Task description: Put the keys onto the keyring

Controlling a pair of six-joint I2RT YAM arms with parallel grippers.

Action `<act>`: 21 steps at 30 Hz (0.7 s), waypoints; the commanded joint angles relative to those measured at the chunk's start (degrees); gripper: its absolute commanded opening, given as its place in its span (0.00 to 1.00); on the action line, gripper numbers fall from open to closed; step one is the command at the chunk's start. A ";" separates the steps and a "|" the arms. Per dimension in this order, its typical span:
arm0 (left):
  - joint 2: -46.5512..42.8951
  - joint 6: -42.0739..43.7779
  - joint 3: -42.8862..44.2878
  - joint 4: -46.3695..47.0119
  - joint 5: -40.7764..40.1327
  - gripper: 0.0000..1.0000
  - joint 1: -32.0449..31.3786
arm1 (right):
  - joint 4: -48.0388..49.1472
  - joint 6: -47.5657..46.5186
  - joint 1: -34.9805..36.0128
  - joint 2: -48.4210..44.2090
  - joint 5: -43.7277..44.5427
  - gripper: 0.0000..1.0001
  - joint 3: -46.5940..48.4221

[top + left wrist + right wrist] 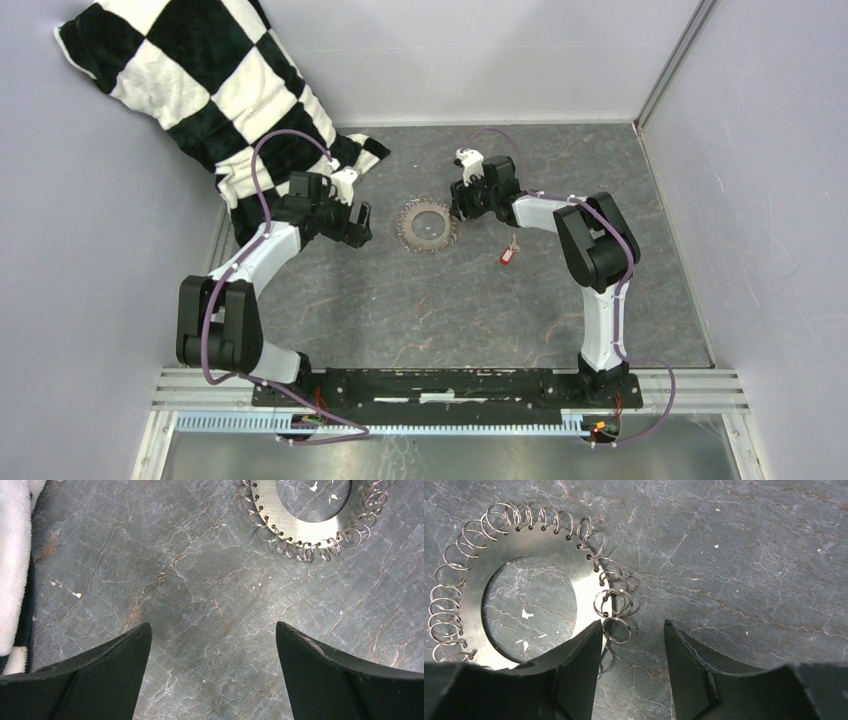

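Partly parted, right pincer (632,625) astride keyring (524,542) edge

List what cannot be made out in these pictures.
- Top view: the key is too small to show its shape or any hole.
- Right wrist view: a finger of the right claw covers the near rim of the keyring, so contact there is unclear.
- Left wrist view: the top edge cuts off most of the keyring; the key is out of frame.

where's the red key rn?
Top view: the red key lies loose on the table, right of the keyring, on the near side of the right gripper. Neither wrist view shows it.
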 commanded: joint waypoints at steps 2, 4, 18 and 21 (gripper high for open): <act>0.47 3.29 0.41 0.43 -0.17 1.00 -0.53 | -0.02 -1.64 -0.12 1.00 -3.08 0.51 0.19; 0.51 3.38 0.48 0.40 -0.20 1.00 -0.60 | -0.07 -1.48 -0.08 1.79 -5.95 0.46 0.60; 3.40 3.66 4.15 -0.17 -4.31 0.99 -5.21 | 5.10 1.46 -0.83 -5.03 -9.96 0.00 -5.76; 3.80 3.56 5.77 -0.58 -3.84 0.99 -6.29 | 7.18 2.90 -0.68 -8.68 -10.61 0.00 -8.62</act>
